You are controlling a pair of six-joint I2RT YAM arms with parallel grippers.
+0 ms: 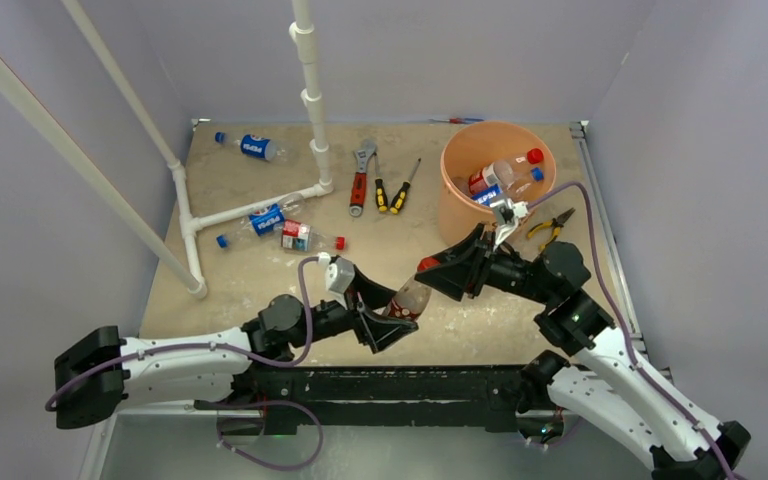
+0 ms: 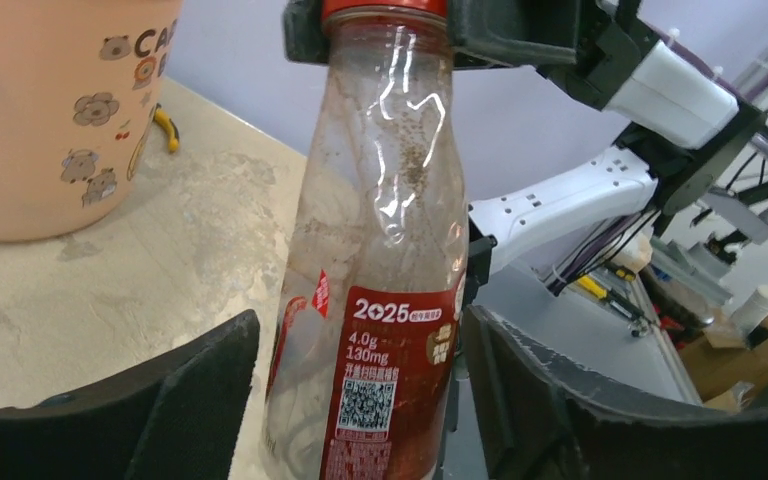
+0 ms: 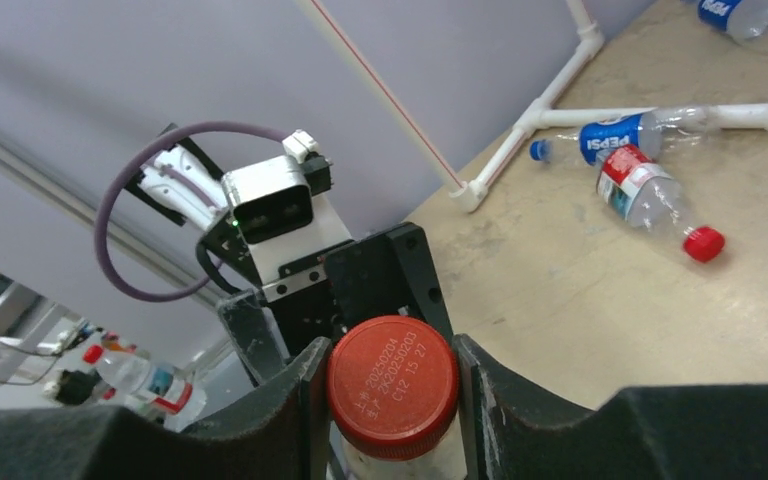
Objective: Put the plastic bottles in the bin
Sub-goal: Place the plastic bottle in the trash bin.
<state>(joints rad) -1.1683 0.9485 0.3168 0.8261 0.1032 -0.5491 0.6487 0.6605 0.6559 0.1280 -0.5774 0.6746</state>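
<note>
A clear red-labelled bottle [image 1: 410, 297] with a red cap [image 3: 392, 385] hangs in the air between the two arms, above the table's front. My right gripper [image 1: 440, 272] is shut on its cap, a finger pressed to each side. My left gripper [image 1: 388, 318] is open around the bottle's labelled lower body [image 2: 390, 250], with a narrow gap at each finger [image 2: 200, 400]. The orange bin [image 1: 460, 200] stands at the back right with two bottles [image 1: 505, 178] inside. Three more bottles lie at the left: a Pepsi one [image 1: 252, 146], another Pepsi one [image 1: 265, 220] and a red-capped one [image 1: 310, 238].
A white pipe frame [image 1: 310, 100] rises at the back left, its foot beside the lying bottles. A red-handled wrench [image 1: 360, 175] and two yellow-black screwdrivers [image 1: 395, 190] lie left of the bin. Pliers [image 1: 550, 222] lie to the right of the bin, by the table's edge.
</note>
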